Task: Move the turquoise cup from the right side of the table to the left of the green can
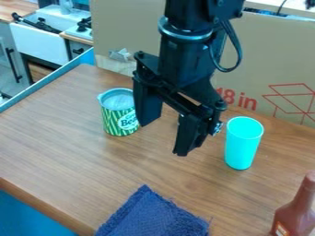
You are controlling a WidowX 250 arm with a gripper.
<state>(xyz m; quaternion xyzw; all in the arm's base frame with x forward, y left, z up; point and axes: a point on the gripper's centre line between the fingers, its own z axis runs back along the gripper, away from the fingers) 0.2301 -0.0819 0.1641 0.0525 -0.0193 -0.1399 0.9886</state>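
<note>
Black fingers spread apart, the gripper (162,138) is hanging near the green-striped can (111,116), which is standing upright on the wooden table (55,138), any steady grip needing fingertips level and centred around its sides.

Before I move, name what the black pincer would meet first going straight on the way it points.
The pincer points down, so most likely the wooden tabletop; its height and exact landing spot are unclear.

Near, fixed view from above, slantwise down across the tabletop (67,143) toward cardboard (126,27).
</note>
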